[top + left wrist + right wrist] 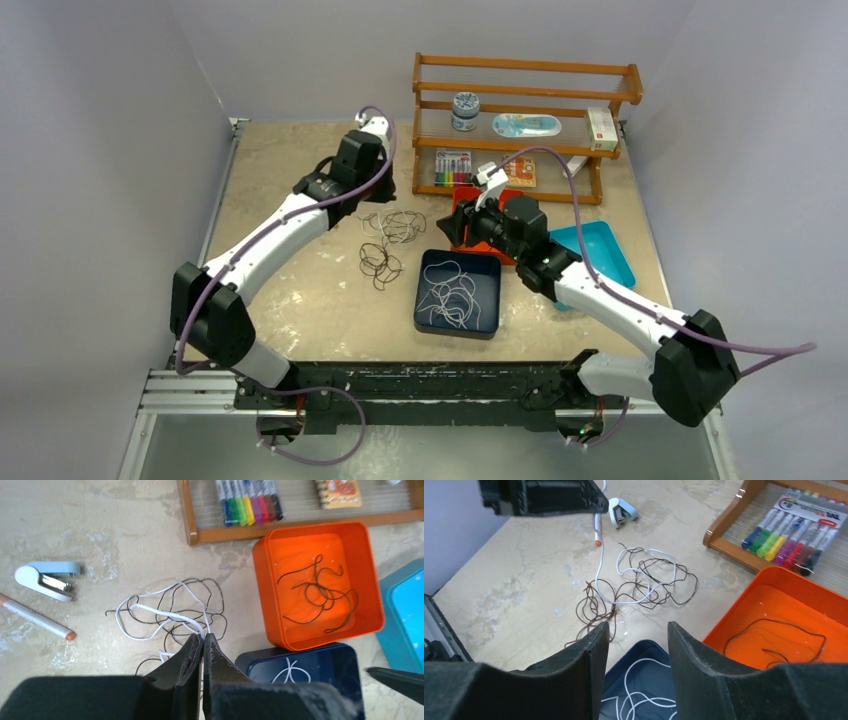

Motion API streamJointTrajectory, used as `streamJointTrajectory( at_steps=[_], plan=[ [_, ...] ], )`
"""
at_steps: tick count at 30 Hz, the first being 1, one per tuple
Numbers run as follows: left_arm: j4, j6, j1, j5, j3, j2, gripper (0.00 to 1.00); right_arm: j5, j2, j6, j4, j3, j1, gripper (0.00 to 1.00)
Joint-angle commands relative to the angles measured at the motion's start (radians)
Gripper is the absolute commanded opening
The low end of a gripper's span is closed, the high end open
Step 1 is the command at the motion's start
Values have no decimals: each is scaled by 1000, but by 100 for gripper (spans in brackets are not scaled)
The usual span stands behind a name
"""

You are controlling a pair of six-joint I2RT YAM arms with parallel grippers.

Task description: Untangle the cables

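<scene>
A tangle of thin white and dark cables (pixel 175 610) lies on the table left of the orange tray (pixel 265 580). My left gripper (pixel 204 639) hangs over the tangle, shut on a white cable (pixel 599 555) that rises from the pile to its tips. Loose brown cable loops (pixel 596 607) lie nearer the arms. My right gripper (pixel 636 630) is open over the far edge of the dark blue tray (pixel 458 325), with nothing between its fingers. White cables (pixel 455 290) lie in the blue tray. Dark cables (pixel 320 592) lie in the orange tray.
A pale blue stapler (pixel 47 577) and a white pen (pixel 37 620) lie left of the tangle. The wooden rack (pixel 525 100) at the back holds a marker set (pixel 247 502) and small items. A teal tray (pixel 605 250) sits at the right.
</scene>
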Motion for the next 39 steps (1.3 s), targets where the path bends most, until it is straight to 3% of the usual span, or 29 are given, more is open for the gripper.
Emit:
streamJointTrajectory(
  at_steps=[1, 10, 19, 23, 27, 39],
  plan=[
    [-12, 20, 0, 16, 141, -90, 0, -96, 38, 7, 205, 18, -7, 51],
    [-25, 22, 0, 35, 349, -99, 0, -303, 225, -114, 517, 94, -7, 61],
    [-56, 16, 0, 71, 516, -74, 0, -398, 510, -191, 604, 349, -6, 68],
    [-70, 13, 0, 82, 590, -56, 0, -444, 626, -218, 580, 466, -6, 62],
    [-97, 18, -1, 60, 682, -31, 0, -441, 679, -199, 616, 477, -5, 55],
    [33, -38, 1, 11, 906, -14, 0, -454, 826, -129, 710, 488, -4, 52]
  ],
)
